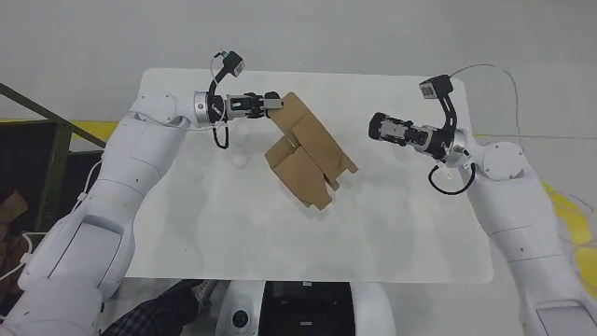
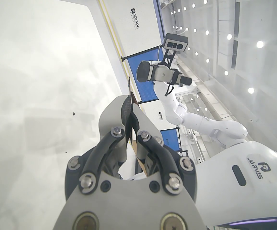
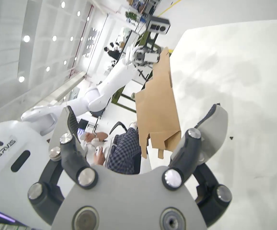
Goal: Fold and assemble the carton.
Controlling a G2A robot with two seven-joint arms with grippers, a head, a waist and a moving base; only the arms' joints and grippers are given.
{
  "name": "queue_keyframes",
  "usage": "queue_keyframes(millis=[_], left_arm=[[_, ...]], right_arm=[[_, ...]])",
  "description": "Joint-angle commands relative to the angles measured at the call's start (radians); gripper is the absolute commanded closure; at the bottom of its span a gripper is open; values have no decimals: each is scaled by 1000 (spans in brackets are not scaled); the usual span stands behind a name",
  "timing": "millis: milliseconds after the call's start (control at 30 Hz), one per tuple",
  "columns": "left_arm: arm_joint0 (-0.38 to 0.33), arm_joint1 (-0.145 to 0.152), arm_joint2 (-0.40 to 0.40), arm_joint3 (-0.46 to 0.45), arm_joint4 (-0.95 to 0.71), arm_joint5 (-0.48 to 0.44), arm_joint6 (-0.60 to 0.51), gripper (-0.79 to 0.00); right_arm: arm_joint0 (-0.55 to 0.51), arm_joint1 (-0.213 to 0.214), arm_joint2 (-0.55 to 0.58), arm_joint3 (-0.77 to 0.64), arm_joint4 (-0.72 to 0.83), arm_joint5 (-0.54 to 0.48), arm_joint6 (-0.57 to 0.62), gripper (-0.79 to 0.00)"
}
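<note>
Brown carton (image 1: 308,149) unformed, flaps loose, tilted at bench (image 1: 187,224) centre. Our left hand (image 1: 277,103) pinches one corner; right hand (image 1: 377,128) wide open, empty, nearby. We judge folding barely begun.

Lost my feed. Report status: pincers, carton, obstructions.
Left pincer shut on carton at one end. Right pincer open, apart from carton. Carton flat, not yet assembled. Nothing between right pincer and carton.

L gripper (image 1: 277,103) clamped on carton (image 1: 308,149) edge, R gripper (image 1: 375,128) splayed wide, both arms bent inward.
</note>
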Motion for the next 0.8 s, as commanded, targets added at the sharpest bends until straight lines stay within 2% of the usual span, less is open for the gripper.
queue_keyframes(millis=[0, 300, 400, 767], left_arm=[[0, 0, 0, 0, 0, 0, 0, 0], [0, 0, 0, 0, 0, 0, 0, 0], [0, 0, 0, 0, 0, 0, 0, 0], [43, 12, -31, -82, 25, 42, 44, 0]], right_arm=[[13, -1, -1, 17, -12, -23, 3, -785], [13, -1, -1, 17, -12, -23, 3, -785], [6, 3, -1, 3, -56, -11, 4, -785], [-13, 0, -129, 47, 58, 44, 70, -785]])
